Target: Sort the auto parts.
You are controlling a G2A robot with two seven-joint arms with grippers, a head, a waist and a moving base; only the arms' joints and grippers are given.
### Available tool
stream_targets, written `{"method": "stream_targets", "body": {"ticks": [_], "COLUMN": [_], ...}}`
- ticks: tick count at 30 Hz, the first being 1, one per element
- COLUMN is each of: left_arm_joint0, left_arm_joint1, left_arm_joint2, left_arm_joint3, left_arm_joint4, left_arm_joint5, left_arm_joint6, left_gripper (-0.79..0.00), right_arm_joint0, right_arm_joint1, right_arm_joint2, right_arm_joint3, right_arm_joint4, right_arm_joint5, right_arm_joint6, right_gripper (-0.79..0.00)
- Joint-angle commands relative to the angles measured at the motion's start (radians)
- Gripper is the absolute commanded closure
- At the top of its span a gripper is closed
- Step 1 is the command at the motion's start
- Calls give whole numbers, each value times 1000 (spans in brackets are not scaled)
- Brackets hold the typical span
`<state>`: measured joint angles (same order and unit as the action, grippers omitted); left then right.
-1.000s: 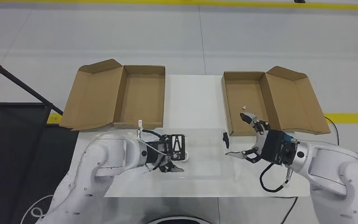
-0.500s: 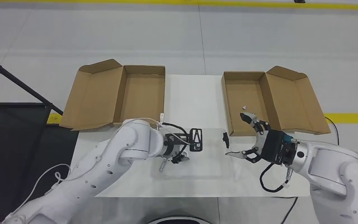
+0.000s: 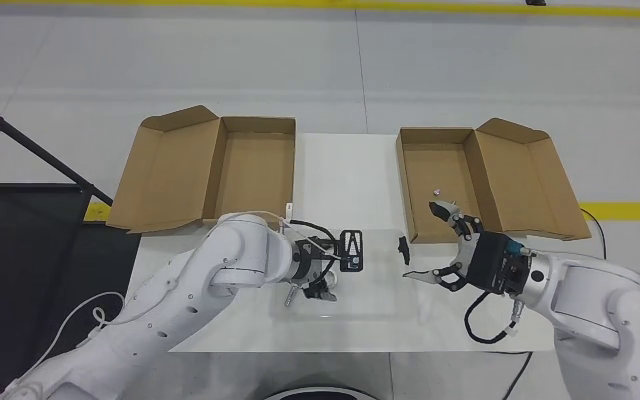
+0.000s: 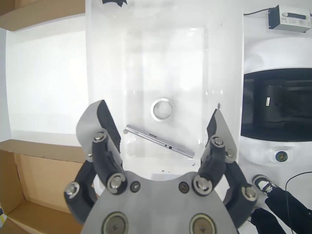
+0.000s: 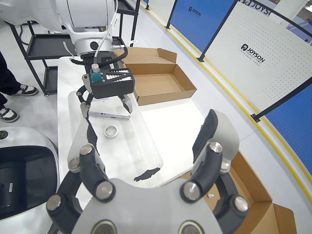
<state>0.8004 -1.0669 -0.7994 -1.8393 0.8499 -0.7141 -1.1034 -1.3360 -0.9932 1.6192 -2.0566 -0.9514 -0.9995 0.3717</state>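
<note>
From my console I see a white table (image 3: 350, 170) with a yellow floor line (image 3: 300, 5) beyond its far side, a black panel (image 3: 40, 270) beside its left edge, a black shelf rack (image 5: 41, 44) and a small grey box (image 4: 290, 19) near it, and blue-and-white pegboard partitions (image 5: 243, 32) well apart from it.

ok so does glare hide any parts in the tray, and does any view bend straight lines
Left wrist view: glare washes out the tray, but ring and rod stand out. Top view: the tray nearly melts into the table. Right wrist view: both parts plain; the panel's top edge curves.
</note>
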Motion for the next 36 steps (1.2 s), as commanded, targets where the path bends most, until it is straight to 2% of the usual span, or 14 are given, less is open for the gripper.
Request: {"method": "stream_targets", "body": {"ticks": [1, 7, 9, 12, 14, 25, 28, 36], "left_arm_joint0": [6, 11, 9, 1, -4, -55, -68, -85], "left_arm_joint1": [0, 1, 0, 0, 1, 14, 12, -2], "left_arm_joint2": [2, 22, 26, 33, 42, 96, 108, 134], "left_arm_joint3": [1, -29, -43, -54, -48, 59, 92, 166], "left_arm_joint4": [4, 58, 62, 71, 71, 0, -23, -26], "left_arm_joint5": [4, 13, 21, 23, 30, 66, 67, 77], "left_arm_joint6": [8, 6, -1, -23, -32, -69, -70, -22], "left_gripper": [-785, -785, -727, -557, -499, -422, -391, -372], "right_arm_joint0": [0, 0, 0, 0, 0, 0, 0, 0], "right_arm_joint1": [0, 0, 0, 0, 0, 0, 0, 0], "right_arm_joint2": [0, 0, 0, 0, 0, 0, 0, 0], "right_arm_joint3": [0, 0, 0, 0, 0, 0, 0, 0], "right_arm_joint4": [0, 0, 0, 0, 0, 0, 0, 0], "right_arm_joint5": [0, 0, 0, 0, 0, 0, 0, 0], "right_arm_joint6": [0, 0, 0, 0, 0, 0, 0, 0], "right_gripper": [-785, -785, -785, -785, -785, -785, -785, -785]}}
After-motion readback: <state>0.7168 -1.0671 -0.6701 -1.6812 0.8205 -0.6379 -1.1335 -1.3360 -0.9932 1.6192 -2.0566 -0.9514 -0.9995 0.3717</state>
